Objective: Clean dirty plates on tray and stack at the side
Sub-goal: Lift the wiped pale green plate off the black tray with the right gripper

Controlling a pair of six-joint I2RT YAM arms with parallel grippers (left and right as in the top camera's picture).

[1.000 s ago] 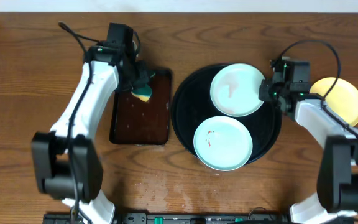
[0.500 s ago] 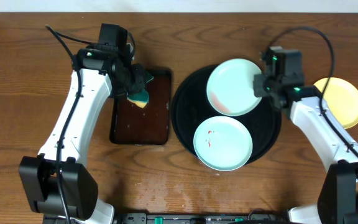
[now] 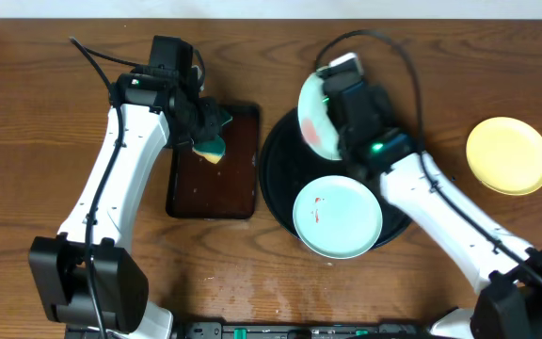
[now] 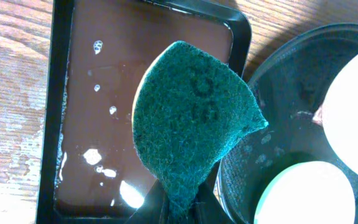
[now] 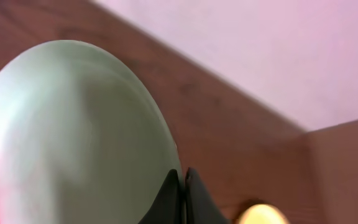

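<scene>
While over tray (image 3: 277, 184) — right tool (image 5: 183, 186), plate (image 3: 312, 127) aslant.

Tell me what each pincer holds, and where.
Left pincer: the green scouring sponge, by one edge. Right pincer: a pale mint-white round glossy plate, by its rim.

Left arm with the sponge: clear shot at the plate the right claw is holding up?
Probably yes. The left claw grips the sponge over the brown tray. The tilted mint plate in the right claw shows its smeared face uncovered on that side, with nothing between.
</scene>
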